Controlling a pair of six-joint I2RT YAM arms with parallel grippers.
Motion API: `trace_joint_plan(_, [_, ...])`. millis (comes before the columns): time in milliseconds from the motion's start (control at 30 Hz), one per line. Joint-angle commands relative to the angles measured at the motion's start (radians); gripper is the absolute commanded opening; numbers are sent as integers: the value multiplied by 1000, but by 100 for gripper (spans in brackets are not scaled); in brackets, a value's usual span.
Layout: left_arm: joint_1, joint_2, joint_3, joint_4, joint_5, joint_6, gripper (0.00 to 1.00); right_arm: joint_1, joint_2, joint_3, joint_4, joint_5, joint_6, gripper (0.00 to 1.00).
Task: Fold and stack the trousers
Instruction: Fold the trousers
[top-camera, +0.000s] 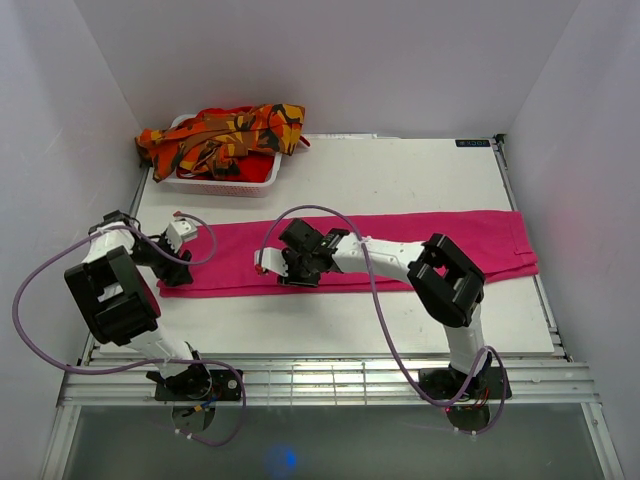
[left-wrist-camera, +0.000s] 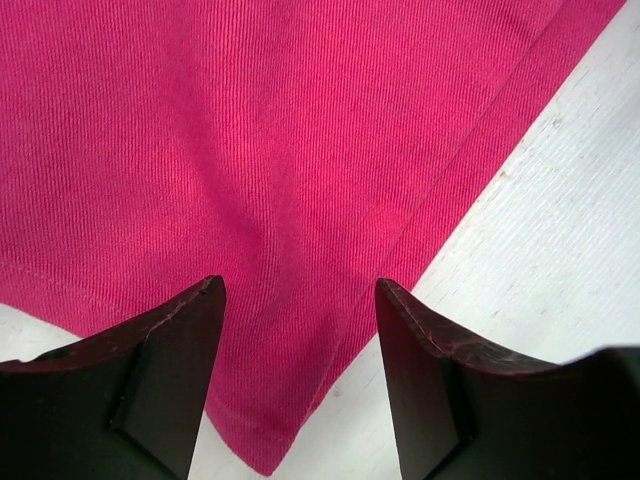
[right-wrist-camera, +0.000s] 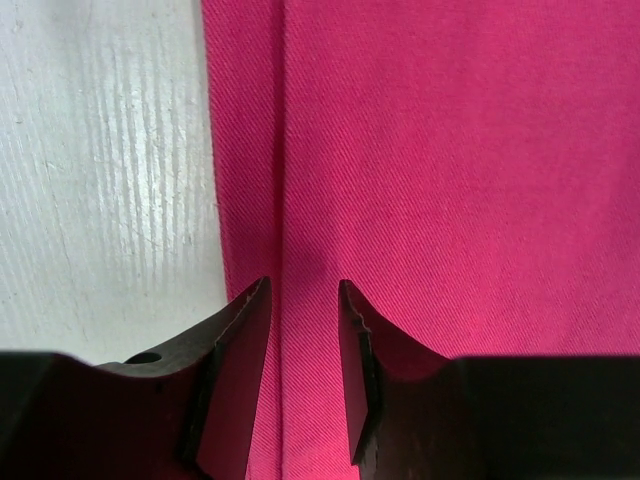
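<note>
The magenta-pink trousers (top-camera: 400, 245) lie flat in a long strip across the middle of the table. My left gripper (top-camera: 178, 268) is open right above their left end corner (left-wrist-camera: 260, 440), with cloth between the fingers (left-wrist-camera: 180, 340). My right gripper (top-camera: 285, 268) is open just over the near edge of the pink trousers (right-wrist-camera: 420, 150), the fingers (right-wrist-camera: 245, 330) straddling a seam close to the hem. The orange camouflage trousers (top-camera: 225, 135) are bunched in and over the white basket (top-camera: 215, 185) at the back left.
The white table (top-camera: 400, 170) ends at a metal rail along the front. White walls close in on the left, back and right. The basket stands at the back left corner.
</note>
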Motion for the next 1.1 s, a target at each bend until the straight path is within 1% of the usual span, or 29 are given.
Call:
trace_joint_plan(0, [31,-27,-3,-8,3,77,72,18,24,22,5,9,13,40])
trace_joint_plan(133, [45,-18,-6,-14,-52,128,72,18,43,13,36,46,19,39])
trace_joint_plan(300, [55,-18,-6,-19,-73,154,72,18,46,6,34,61,16,39])
trace_joint_plan(367, [55,-16,-10,-22,-78,163,71,18,38,-1,42,70,16,36])
trace_joint_plan(400, [57,-16,-12,-21,-76,172,71,18,37,-1,51,73,16,33])
trace_joint_plan(433, [57,-18,-16,-22,-76,180,70,18,35,5,51,73,17,28])
trace_joint_plan(467, [57,-19,-18,-31,-73,192,69,18,38,9,46,73,17,27])
trace_joint_plan(500, [57,-23,-21,-36,-75,206,68,18,37,14,40,73,20,21])
trace_joint_plan(600, [55,-26,-24,-37,-89,240,64,18,31,28,33,72,25,8])
trace_joint_plan(767, [60,-19,-26,-36,-133,287,60,18,6,40,25,61,31,8])
trace_joint_plan(933, [66,-26,-18,-73,-158,348,60,16,-17,54,22,46,47,8])
trace_joint_plan(1067, [71,-67,-35,-113,-155,417,61,15,-12,69,17,47,56,8])
